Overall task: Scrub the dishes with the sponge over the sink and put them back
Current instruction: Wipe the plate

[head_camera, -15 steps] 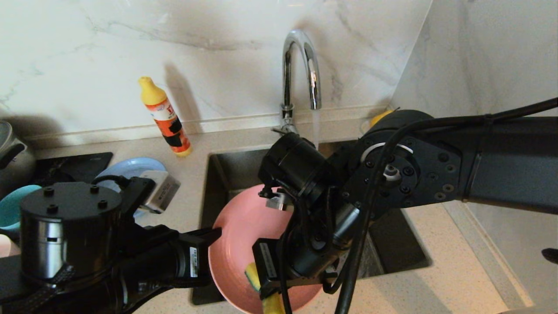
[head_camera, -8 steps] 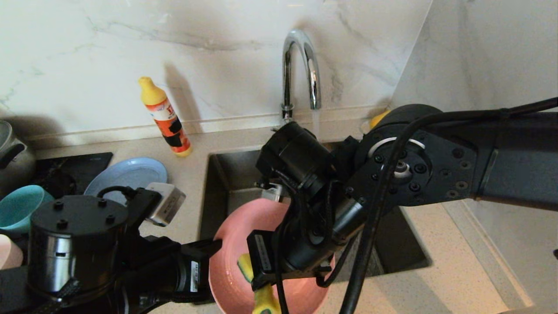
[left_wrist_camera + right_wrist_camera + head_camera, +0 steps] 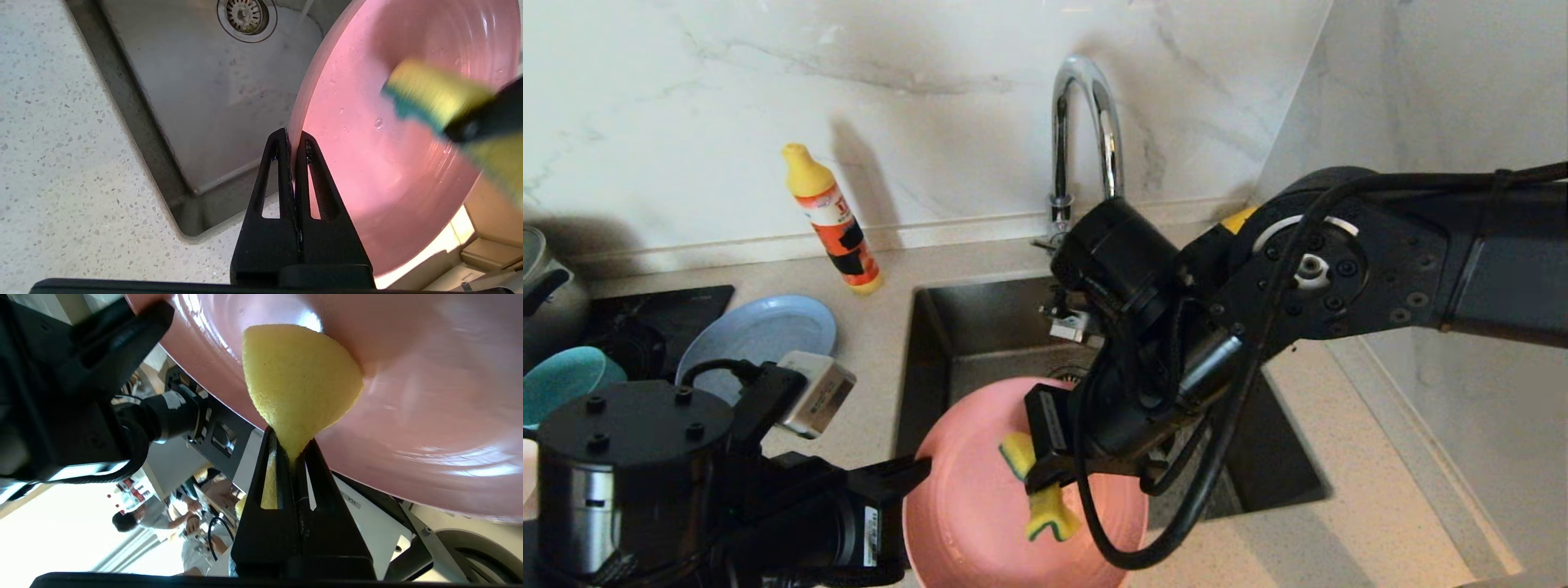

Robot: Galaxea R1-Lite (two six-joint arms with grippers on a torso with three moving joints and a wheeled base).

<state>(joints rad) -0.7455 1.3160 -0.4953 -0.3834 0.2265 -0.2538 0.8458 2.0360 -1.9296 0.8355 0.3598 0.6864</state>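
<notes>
The salmon-pink plate (image 3: 976, 506) hangs tilted over the front of the sink (image 3: 980, 327). My left gripper (image 3: 920, 469) is shut on its left rim; in the left wrist view the fingertips (image 3: 282, 141) pinch the thin edge of the plate (image 3: 388, 155). My right gripper (image 3: 292, 447) is shut on the sponge (image 3: 300, 375), squeezing its middle and pressing the green side against the plate's face (image 3: 429, 400). In the head view the sponge (image 3: 1043, 498) sits near the plate's centre, its green layer showing at the edges. The grey-blue plate (image 3: 760, 331) and teal bowl (image 3: 560, 376) rest on the counter at left.
The chrome faucet (image 3: 1086, 122) arches over the sink's back edge, and a thin stream falls near the drain (image 3: 244, 14). An orange-and-yellow bottle (image 3: 833, 220) stands by the wall. A steel pot (image 3: 543, 278) sits at far left. Speckled counter (image 3: 1339, 523) lies to the right.
The right gripper has dragged the sponge up and to the right across the plate, and that arm has shifted right. The plate has sunk a little toward the sink's front.
</notes>
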